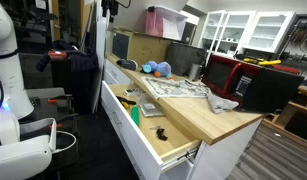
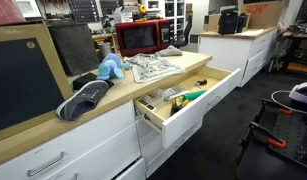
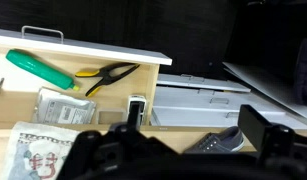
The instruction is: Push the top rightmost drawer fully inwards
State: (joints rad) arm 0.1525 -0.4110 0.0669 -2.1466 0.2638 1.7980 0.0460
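One square push: your gripper [image 3: 178, 142] hangs open-jawed and empty, so press the top rightmost drawer [image 2: 206, 106] front evenly.

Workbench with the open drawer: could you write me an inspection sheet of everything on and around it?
Surface: pale wooden countertop on white base cabinets.
Job's thing: wide shallow white drawer, pulled out; green tube and yellow-handled pliers inside.
Clutter: red microwave, blue plush toy, spread printed cloth, grey slipper.
Jaws: apart, holding nothing.
Cables: a white one near the robot base.
Surroundings: white glass-fronted wall cabinets, dark floor.
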